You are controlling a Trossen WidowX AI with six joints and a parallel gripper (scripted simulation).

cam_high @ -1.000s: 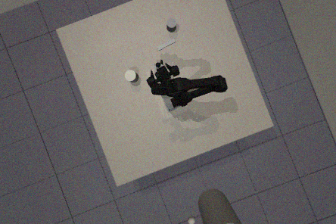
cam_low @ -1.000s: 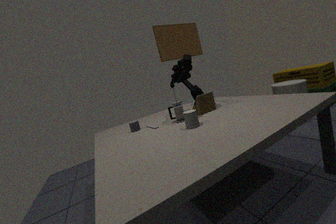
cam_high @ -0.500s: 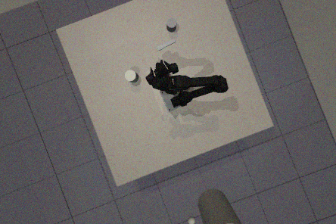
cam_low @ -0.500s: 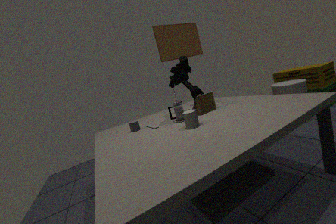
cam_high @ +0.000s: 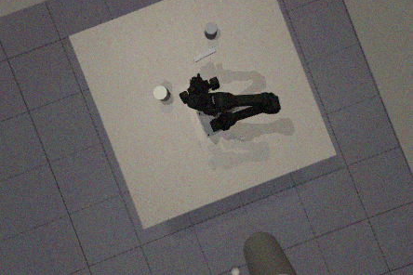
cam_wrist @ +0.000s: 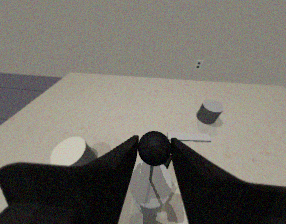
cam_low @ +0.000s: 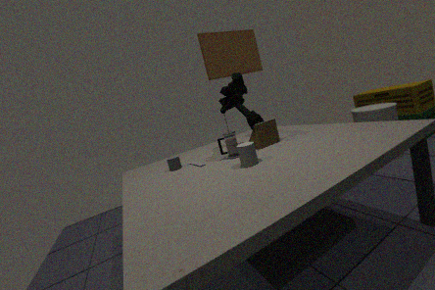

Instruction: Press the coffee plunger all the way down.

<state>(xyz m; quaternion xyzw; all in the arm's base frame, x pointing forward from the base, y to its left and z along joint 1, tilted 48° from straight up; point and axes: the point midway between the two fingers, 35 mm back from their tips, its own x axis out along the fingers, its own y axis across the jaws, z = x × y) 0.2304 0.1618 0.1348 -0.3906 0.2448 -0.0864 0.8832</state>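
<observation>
So far only the grasp looks made. In the wrist view the hand [cam_wrist: 154,148] is clenched on the plunger knob [cam_wrist: 154,148], a dark ball with one black finger [cam_wrist: 120,160] against each side of it. Below the knob the thin rod runs down into the glass body of the coffee press [cam_wrist: 154,192], which stands on the tabletop [cam_wrist: 120,100] directly under the hand. The knob sits well above the glass, so my judgement is that the plunger is still up and the press stroke has not begun. Left to do: push straight down to the stop, keep the body from tipping or sliding, then release.

View notes:
- Wrist view: the only one showing finger-to-knob contact. It also shows a white cylinder [cam_wrist: 70,151] to the left of the press, a grey cup [cam_wrist: 210,111] further off to the right, and a flat pale strip [cam_wrist: 190,136] between.
- Exterior view: shows the height of the arm [cam_low: 235,97] above the coffee press [cam_low: 230,145] and its dark handle. Contact is too small to judge here.
- Top view: the arm [cam_high: 228,102] covers the press almost entirely. The layout of the cylinder [cam_high: 160,93], cup [cam_high: 211,29] and strip [cam_high: 205,54] is plain.
</observation>
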